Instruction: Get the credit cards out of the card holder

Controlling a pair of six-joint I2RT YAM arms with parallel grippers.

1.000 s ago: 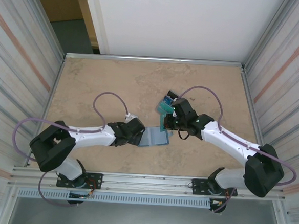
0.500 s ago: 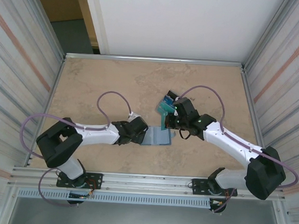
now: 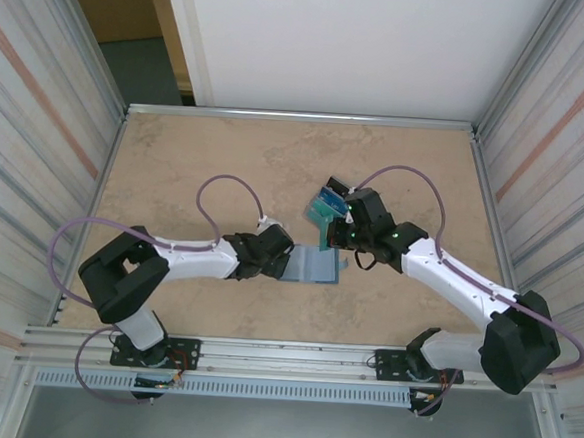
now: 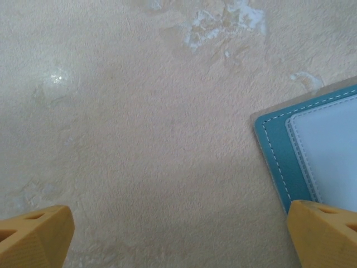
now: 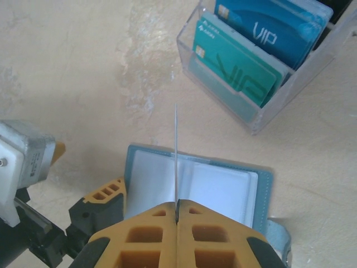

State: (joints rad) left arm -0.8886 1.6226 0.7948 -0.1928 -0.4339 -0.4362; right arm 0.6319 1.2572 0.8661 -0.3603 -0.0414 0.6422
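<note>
Several cards [image 5: 237, 70] in box [image 5: 254, 120], another card [image 5: 176, 156] pinched by right hand [image 5: 177, 212]; left hand [image 4: 179, 237] spread beside holder [image 4: 323, 151].

Card holder [image 5: 217, 187] slate-blue, pale stitching, paler inside; credit cards [image 5: 237, 64] teal, blue, black; table [image 4: 139, 139] beige marbled; left tool fingers [image 4: 33, 237] yellow-orange

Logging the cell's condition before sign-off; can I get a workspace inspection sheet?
Surface: beige marbled tabletop, pale smudges.
Job's things: card holder open flat; teal, blue and black cards standing in clear box; one held card, edge-on.
Clutter: nothing seen.
End effectors: left end effector open at the holder's edge; right end effector shut on the held card.
Cables: purple cables loop above both arms.
Surroundings: ribbed metal walls at the sides, white panel behind.
</note>
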